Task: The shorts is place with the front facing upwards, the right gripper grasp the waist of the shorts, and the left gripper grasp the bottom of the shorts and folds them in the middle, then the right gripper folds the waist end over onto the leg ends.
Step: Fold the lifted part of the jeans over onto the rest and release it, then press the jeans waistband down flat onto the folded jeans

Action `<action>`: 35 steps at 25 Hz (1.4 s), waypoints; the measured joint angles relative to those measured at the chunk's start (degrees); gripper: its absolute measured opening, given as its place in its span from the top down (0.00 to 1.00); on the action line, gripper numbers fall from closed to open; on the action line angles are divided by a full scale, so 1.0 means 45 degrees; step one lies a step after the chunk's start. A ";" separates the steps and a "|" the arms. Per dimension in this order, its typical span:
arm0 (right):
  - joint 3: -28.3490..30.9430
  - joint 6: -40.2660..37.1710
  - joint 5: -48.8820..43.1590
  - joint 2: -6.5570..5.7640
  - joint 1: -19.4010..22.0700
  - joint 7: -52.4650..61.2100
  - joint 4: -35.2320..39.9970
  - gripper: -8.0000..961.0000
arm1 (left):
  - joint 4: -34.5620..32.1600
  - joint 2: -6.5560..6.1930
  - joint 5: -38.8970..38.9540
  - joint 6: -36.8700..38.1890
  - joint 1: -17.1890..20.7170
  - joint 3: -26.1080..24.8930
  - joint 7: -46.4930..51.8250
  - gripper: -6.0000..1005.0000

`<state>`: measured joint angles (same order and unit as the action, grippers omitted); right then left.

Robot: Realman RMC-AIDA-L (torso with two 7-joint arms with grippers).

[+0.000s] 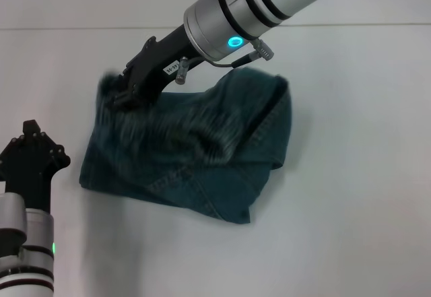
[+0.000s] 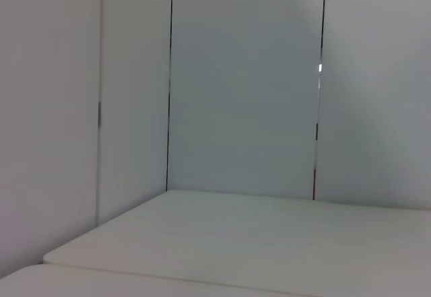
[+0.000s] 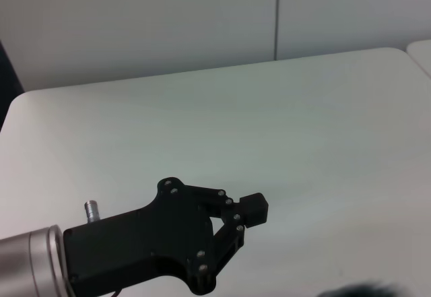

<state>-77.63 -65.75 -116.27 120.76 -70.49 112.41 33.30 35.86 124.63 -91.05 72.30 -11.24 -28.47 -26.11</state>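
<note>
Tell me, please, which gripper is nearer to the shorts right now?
The right gripper: it reaches in from the far side and is on the shorts at their far left corner. The left gripper sits beside their left edge, apart from the cloth.

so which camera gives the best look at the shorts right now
The head view: it shows the whole shorts bunched on the white table, with the right hand at their far edge. The left wrist view shows none of them; the right wrist view only a dark sliver.
</note>
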 joint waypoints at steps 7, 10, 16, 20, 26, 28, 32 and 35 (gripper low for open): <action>-0.0014 0.0141 0.0036 -0.0024 -0.0080 -0.0136 0.0107 0.58 | -0.0020 0.0000 0.0000 0.0101 0.0018 -0.0184 0.0000 0.99; 0.0039 -0.0057 0.0035 -0.0107 0.0516 -0.0036 0.0880 0.46 | -0.0047 -0.0002 -0.0001 0.0158 0.0019 -0.0297 0.0000 0.99; 0.1281 -0.0620 0.1038 -0.0218 0.4525 -0.0363 0.5096 0.36 | -0.0200 -0.0043 -0.0349 0.1336 -0.0092 0.0707 0.0004 0.99; 0.2507 -0.0640 0.2869 -0.0260 0.7258 -0.1246 0.6631 0.36 | -0.0252 -0.0074 -0.1464 0.1926 -0.0187 0.1166 0.0236 0.99; 0.4363 -0.1691 0.4135 -0.0273 0.9568 -0.2948 0.6647 0.36 | -0.0581 -0.0277 -0.3818 0.1335 -0.0786 0.1155 0.1344 0.99; 0.4530 -0.2781 0.3988 -0.0289 1.0022 -0.4081 0.6692 0.36 | -0.0867 -0.0364 -0.4060 0.1294 -0.0909 0.0973 0.2323 0.99; 0.4562 -0.5342 0.1446 -0.0408 1.0132 -0.4850 0.7942 0.36 | -0.1791 -0.0413 -0.4088 0.1419 -0.0978 0.0493 0.4675 0.99; 0.4436 -0.5864 0.0370 -0.0335 1.0084 -0.4776 0.8922 0.36 | -0.2238 -0.0416 -0.4095 0.1455 -0.0964 0.0171 0.5425 0.99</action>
<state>-57.66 -92.14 -114.61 119.25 -25.11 90.92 73.44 25.79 122.75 -109.48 78.85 -15.58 -27.70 -1.69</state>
